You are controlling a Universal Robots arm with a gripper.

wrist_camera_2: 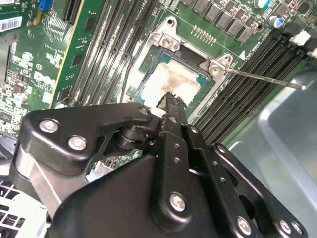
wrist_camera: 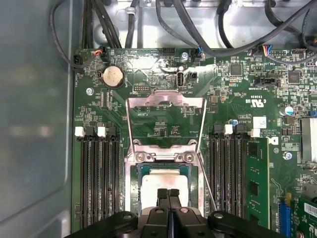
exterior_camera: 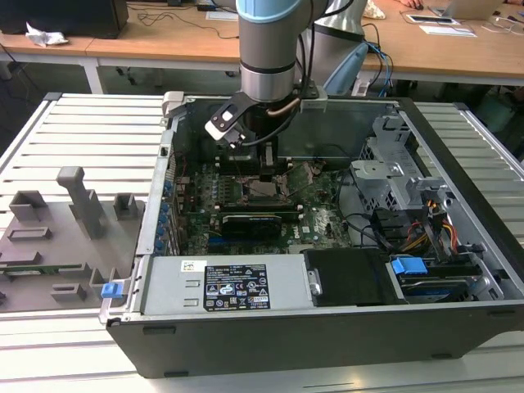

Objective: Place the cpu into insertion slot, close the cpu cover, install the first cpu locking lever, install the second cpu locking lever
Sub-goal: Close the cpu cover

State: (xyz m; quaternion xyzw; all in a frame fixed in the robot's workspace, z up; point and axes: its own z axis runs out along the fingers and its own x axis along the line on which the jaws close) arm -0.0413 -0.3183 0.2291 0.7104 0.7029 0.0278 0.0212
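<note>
Gripper (wrist_camera: 168,192) is hanging clenched, its fingertips pressing together on nothing I can see, right above the cpu (wrist_camera: 159,179); I cannot tell whether they are touching it. That cpu is lying flat in the insertion slot (wrist_camera: 132,184). The cpu cover (wrist_camera: 166,100) is standing swung open just beyond the slot, with a thin lever (wrist_camera: 207,183) sticking out beside it. A white printed label (exterior_camera: 236,286) is showing on the grey power supply (exterior_camera: 168,286), well apart from the slot.

My arm (exterior_camera: 268,33), top centre of the exterior view, is a pale blue sleeve over a silver-grey collar (exterior_camera: 268,82), with a copper-coloured cable (exterior_camera: 283,104) curling beneath. My claw (wrist_camera_2: 171,99) in the second wrist view is matt black, made of flat jointed links pinned with round silver screws (wrist_camera_2: 177,202).
</note>
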